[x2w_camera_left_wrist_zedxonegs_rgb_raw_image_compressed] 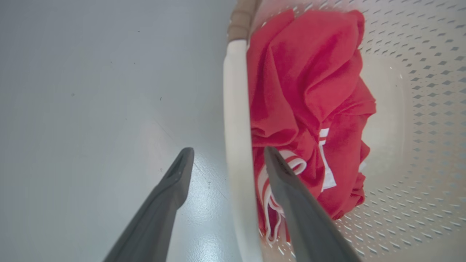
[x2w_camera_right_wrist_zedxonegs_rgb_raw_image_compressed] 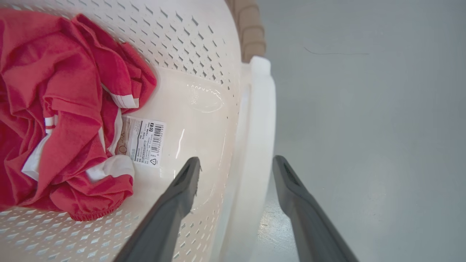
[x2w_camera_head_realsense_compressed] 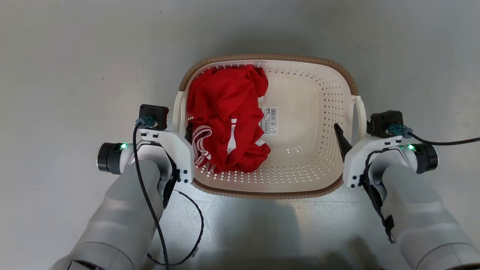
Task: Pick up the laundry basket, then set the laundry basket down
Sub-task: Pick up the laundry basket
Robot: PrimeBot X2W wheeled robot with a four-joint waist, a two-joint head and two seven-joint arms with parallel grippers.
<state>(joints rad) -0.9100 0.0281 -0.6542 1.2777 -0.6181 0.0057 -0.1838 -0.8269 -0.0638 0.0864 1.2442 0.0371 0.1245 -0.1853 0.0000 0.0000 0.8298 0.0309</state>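
Note:
The cream laundry basket (x2w_camera_head_realsense_compressed: 270,57) with its brown woven-look rim stands on the grey floor straight ahead. A crumpled red garment (x2w_camera_head_realsense_compressed: 225,112) with white stripes lies in its left half, beside a barcode sticker (x2w_camera_head_realsense_compressed: 270,120) on the bottom. My left gripper (x2w_camera_left_wrist_zedxonegs_rgb_raw_image_compressed: 227,154) is open, one finger outside and one inside the basket, with the left loop handle (x2w_camera_left_wrist_zedxonegs_rgb_raw_image_compressed: 236,109) between them. My right gripper (x2w_camera_right_wrist_zedxonegs_rgb_raw_image_compressed: 236,161) is open and straddles the right loop handle (x2w_camera_right_wrist_zedxonegs_rgb_raw_image_compressed: 259,120) the same way. Neither pair of fingers presses on its handle.
Bare grey floor (x2w_camera_head_realsense_compressed: 75,56) surrounds the basket on all sides. A thin black cable (x2w_camera_head_realsense_compressed: 197,225) loops down from my left wrist near the basket's front rim. Another cable (x2w_camera_head_realsense_compressed: 446,142) runs off to the right from my right wrist.

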